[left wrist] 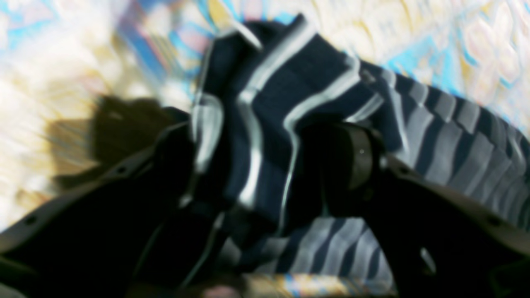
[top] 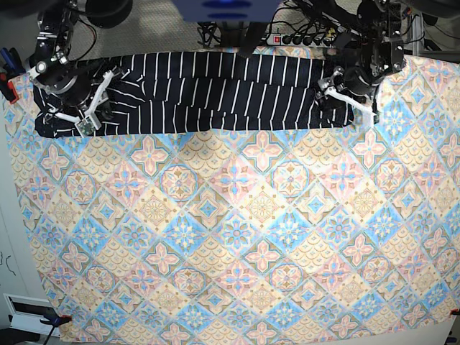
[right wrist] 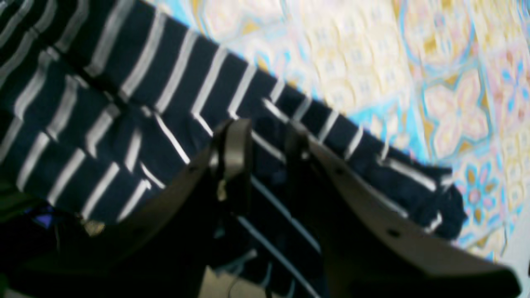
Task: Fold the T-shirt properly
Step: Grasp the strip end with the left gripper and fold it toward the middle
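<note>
The T-shirt (top: 230, 93), dark navy with thin white stripes, lies as a long band along the far edge of the floral tablecloth (top: 237, 237). My left gripper (top: 338, 97) is at the band's right end. In the left wrist view it (left wrist: 265, 165) is part open around a bunched fold of the T-shirt (left wrist: 447, 140), though that frame is blurred. My right gripper (top: 90, 115) is at the band's left end. In the right wrist view it (right wrist: 267, 140) is part open above the T-shirt (right wrist: 124, 103), with nothing between the fingers.
A power strip (top: 302, 36) and cables lie behind the table's far edge. A red clamp (top: 8, 86) holds the tablecloth at the far left. The tablecloth runs from the shirt to the near edge.
</note>
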Robot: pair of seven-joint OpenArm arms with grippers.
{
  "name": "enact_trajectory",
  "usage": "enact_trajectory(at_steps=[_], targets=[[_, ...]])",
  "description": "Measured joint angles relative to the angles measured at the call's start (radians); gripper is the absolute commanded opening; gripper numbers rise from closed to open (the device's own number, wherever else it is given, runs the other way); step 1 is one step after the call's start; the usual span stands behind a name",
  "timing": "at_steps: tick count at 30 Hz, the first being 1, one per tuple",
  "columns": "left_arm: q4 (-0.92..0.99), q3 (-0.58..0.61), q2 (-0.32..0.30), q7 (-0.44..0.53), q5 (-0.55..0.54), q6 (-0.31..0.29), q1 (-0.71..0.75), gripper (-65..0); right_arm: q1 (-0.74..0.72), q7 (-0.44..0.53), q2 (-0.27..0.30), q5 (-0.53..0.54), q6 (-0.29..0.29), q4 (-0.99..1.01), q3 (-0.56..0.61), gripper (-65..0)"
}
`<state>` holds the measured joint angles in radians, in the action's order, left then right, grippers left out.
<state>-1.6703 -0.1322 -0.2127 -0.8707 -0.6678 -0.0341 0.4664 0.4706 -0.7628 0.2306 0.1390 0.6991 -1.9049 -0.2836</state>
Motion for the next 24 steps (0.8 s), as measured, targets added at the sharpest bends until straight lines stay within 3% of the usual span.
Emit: enact_trajectory(at_steps=[3,5,10,12,15,24], targets=[[0.000,0.002,0.002,-0.004,-0.004,0.000,-0.001,-21.6,0.001,-0.002,0.000,0.000,0.001,0.000,0.018,-50.4],[0.001,0.002,0.002,-0.003,-0.006,0.000,-0.001,-27.4,0.003,-0.009,0.000,-0.003,0.001,0.000,0.018,-50.4],[0.009,0.002,0.006,-0.029,-0.013,0.000,-0.004,-58.0,0.003,-0.008,0.000,-0.003,0.000,0.000,0.017,-50.4],[0.009,0.002,0.011,-0.031,-0.014,0.000,-0.012,-65.0,0.003,-0.008,-0.001,-0.003,0.000,0.000,0.016,-50.4],[0.011,-0.027,0.014,-0.029,-0.015,0.001,-0.023,-65.0,0.005,-0.008,0.000,-0.003,0.000,0.000,0.016,-50.4],[0.015,-0.319,0.012,0.001,-0.011,0.002,-0.029,-65.0,0.011,-0.008,-0.001,-0.003,0.001,0.000,0.018,-50.6]])
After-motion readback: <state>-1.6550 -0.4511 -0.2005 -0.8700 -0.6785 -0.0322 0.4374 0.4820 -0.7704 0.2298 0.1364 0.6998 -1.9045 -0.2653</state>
